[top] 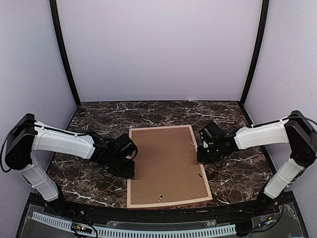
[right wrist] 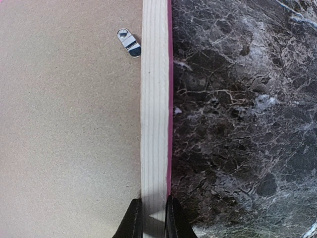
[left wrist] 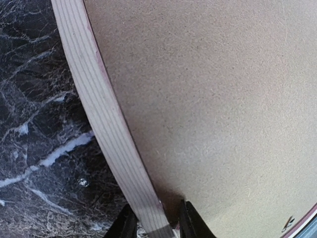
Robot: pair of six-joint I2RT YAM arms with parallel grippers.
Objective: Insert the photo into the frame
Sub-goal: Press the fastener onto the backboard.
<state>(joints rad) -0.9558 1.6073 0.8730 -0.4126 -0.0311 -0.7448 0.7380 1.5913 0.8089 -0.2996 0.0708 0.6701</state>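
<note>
1. The frame (top: 168, 204) lies flat, back side up, on the marble table (top: 237, 183). The brown backing board (top: 166, 163) fills its opening. Small metal turn clips (right wrist: 129, 41) sit on the board just inside the frame's rails.
2. The photo shows in no view. It may lie under the board inside the frame, but that cannot be told from here.
3. The left gripper (top: 131, 171) is at the frame's left rail, nearer the frame's near end. Its wrist view shows the fingers (left wrist: 124, 225) set narrowly to either side of the rail. A sliver of shadow shows at the inner finger, so I cannot tell whether it is truly clamped.
4. The right gripper (top: 202, 153) is at the frame's right rail, about midway along it. Its fingers (right wrist: 132, 220) press against both faces of the rail with no gap showing, so it has hold of the frame.
5. Judgement of the step: both arms are set on opposite rails, which suits steadying, lifting or turning the frame, not working the clips or handling the print.
6. The next move calls for both arms to act together. Uneven pull could twist the thin rails or let the board slip out if the clips are not turned over it.
</note>
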